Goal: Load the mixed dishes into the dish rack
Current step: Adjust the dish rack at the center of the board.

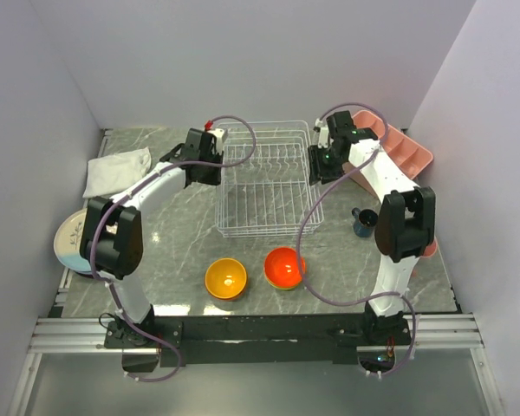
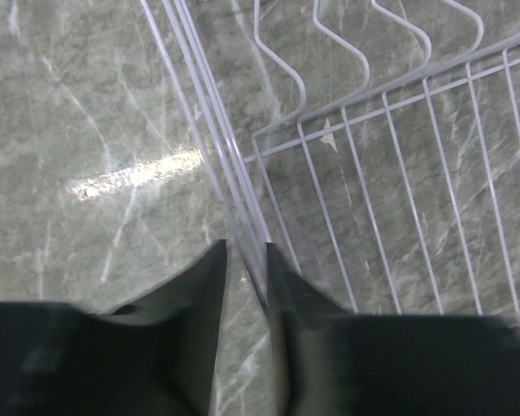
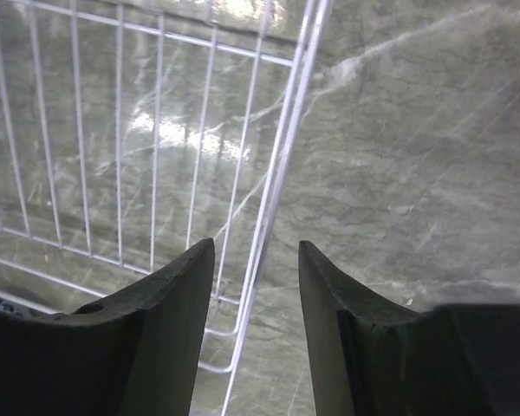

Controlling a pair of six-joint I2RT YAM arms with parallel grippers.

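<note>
Left gripper (image 2: 245,253), right gripper (image 3: 256,249) straddling dish rack (image 1: 264,232) rims, orange bowl (image 1: 225,278) outside it

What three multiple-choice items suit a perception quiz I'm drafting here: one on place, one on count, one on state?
1. Where is the navy cup relative to the dish rack? A inside it; B on the table to its right; C on its left.
2. How many bowls sit on the dish rack's near side? A one; B two; C four.
3. What does the dish rack hold? A stacked plates; B one bowl; C no dishes.
Key: B, it stands outside the right rim; B, the orange-yellow bowl and red-orange bowl; C, only bare wires show.
</note>
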